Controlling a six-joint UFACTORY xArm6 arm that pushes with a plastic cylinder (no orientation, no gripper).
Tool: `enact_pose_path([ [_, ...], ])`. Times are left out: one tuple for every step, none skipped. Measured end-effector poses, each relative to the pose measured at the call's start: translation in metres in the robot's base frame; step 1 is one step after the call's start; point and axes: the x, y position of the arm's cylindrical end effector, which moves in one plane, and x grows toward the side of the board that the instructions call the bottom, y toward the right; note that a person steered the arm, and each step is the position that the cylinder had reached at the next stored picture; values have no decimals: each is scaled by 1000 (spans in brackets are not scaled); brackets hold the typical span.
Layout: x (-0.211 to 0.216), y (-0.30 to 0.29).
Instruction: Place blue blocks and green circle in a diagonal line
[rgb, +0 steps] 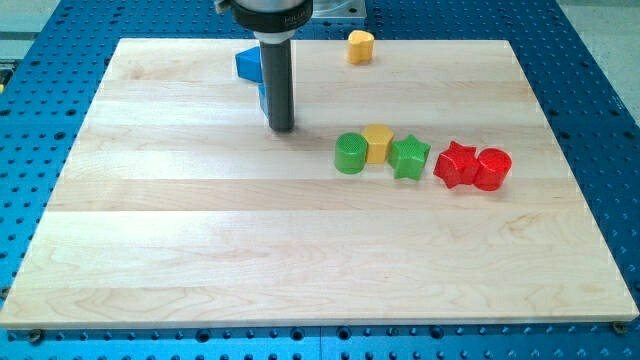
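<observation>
My tip (282, 128) rests on the wooden board (200, 250) in the upper middle of the view. A blue block (247, 63) sits just up and left of the rod, partly hidden by it. A sliver of a second blue block (262, 97) shows at the rod's left edge, mostly hidden; its shape cannot be made out. The green circle (350, 154) lies to the right of my tip and slightly lower, apart from it, touching a yellow block.
A row runs rightward from the green circle: a yellow block (377, 143), a green star (409, 157), a red star (456, 164) and a red circle (493, 168). Another yellow block (360, 46) sits near the board's top edge.
</observation>
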Motion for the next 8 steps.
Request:
enact_pose_path([
  [-7,0],
  [-5,-17],
  [-17,-65],
  [-47,-63],
  [-95,-52],
  [-106,-55],
  [-76,-68],
  [-32,-68],
])
